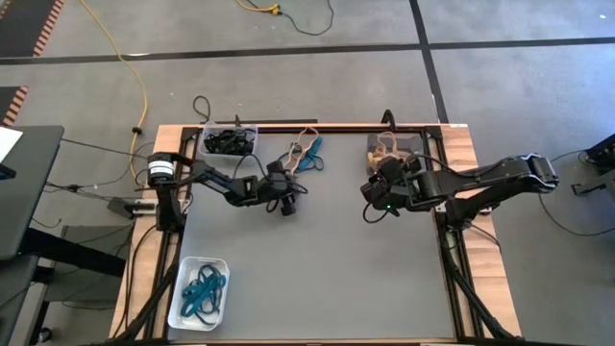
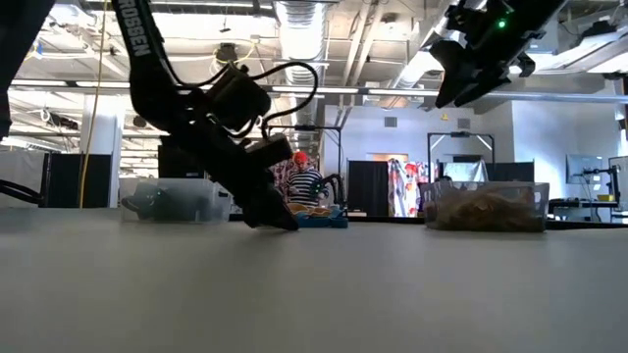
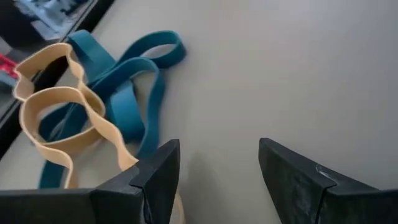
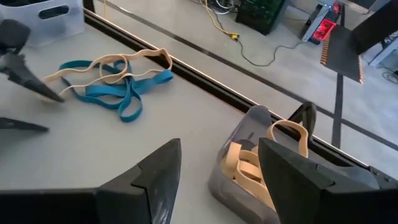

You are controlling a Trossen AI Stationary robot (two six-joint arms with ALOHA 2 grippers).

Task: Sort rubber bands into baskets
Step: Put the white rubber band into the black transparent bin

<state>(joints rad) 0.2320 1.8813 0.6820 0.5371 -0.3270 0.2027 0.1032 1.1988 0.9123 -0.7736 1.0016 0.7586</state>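
On the grey table [image 1: 317, 269], the left gripper [image 1: 286, 204] reaches low with fingers spread beside the loose teal and tan rubber bands [image 1: 306, 154], while the right gripper [image 1: 377, 204] hangs raised, unclenched and empty, near the dark basket [image 1: 394, 149].

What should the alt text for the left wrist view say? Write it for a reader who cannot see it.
Tangled teal rubber bands and tan rubber bands lie on the grey table, just ahead of the left gripper, whose two dark fingers stand open with one tip beside the tan loops.
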